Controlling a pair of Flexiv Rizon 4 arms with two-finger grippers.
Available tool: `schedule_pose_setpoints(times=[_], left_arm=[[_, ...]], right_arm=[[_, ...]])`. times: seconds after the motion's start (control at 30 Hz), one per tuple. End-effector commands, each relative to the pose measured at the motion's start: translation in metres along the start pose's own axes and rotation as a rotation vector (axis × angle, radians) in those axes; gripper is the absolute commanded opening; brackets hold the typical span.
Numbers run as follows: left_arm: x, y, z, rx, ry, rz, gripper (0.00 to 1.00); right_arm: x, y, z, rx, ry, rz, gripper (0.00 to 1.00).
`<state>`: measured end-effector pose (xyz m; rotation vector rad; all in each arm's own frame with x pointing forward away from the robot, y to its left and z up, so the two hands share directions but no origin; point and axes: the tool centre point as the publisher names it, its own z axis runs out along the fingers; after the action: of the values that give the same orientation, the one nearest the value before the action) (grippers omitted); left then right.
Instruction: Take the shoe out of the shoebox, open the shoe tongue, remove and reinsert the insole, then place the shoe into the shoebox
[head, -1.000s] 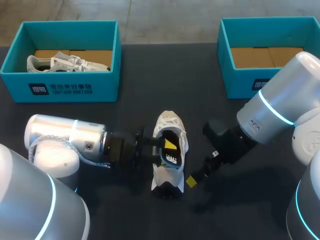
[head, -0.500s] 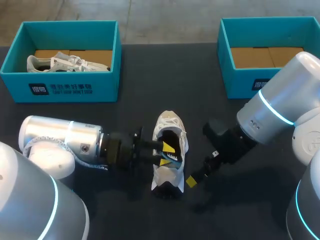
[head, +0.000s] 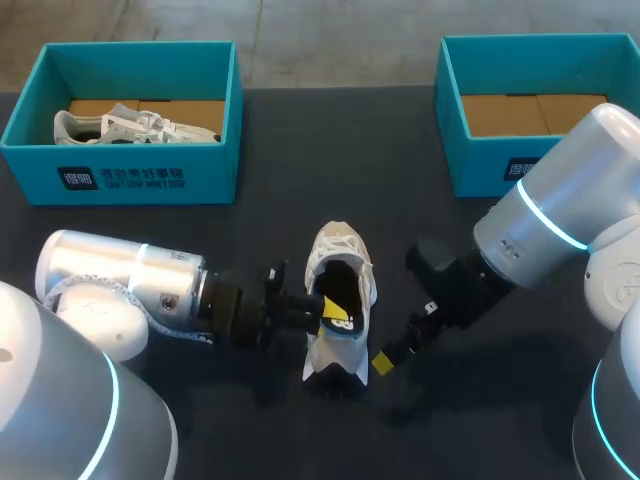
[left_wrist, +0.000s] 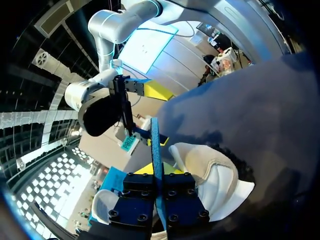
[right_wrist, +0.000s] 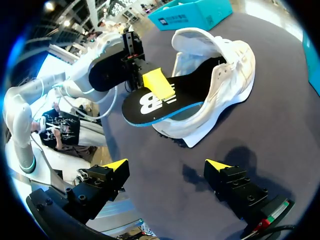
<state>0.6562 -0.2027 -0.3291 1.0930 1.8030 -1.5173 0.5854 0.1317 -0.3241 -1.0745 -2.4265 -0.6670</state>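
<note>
The white shoe (head: 341, 262) lies on the dark bench (head: 300, 180), about midway between the 2 teal shoeboxes and nearer the robot than either. Its tongue stands pulled up and back from the opening. The black insole (right_wrist: 148, 106), edged in blue, is partly out of the shoe: 1 end sits inside the opening and the other is raised clear of the collar.

The left claw (head: 327, 314) comes in from the shoe's left side and is pinched onto the raised end of the insole. In the left wrist view the thin blue edge runs straight up between the 2 closed fingers, and in the right wrist view a yellow tip lies flat on the insole's top face.

The right claw (right_wrist: 166, 166) hangs just beside the shoe on its right, low over the bench, its 2 fingers spread wide with nothing between them and apart from the shoe.

The left shoebox (head: 120, 172) holds a second pale shoe (head: 130, 125) lying on brown card. The right shoebox (head: 478, 158) shows only its brown card floor.
</note>
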Motion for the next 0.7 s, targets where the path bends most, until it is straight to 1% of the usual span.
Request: schedule_pose_setpoints(times=[0.03,0.5,0.7], left_arm=[[0.001,0.004,0.004,-0.004,-0.003,0.002,0.0],[0.004,0.021,0.01,-0.049,0.009,-0.021,0.0],[0.004,0.032,0.011,-0.078,0.013,-0.063,0.0]], right_arm=[[0.002,0.0,0.002,0.0,-0.006,0.002,1.0],[0.002,0.0,0.002,0.0,-0.006,0.002,1.0],[0.002,0.0,0.002,0.0,-0.006,0.002,1.0]])
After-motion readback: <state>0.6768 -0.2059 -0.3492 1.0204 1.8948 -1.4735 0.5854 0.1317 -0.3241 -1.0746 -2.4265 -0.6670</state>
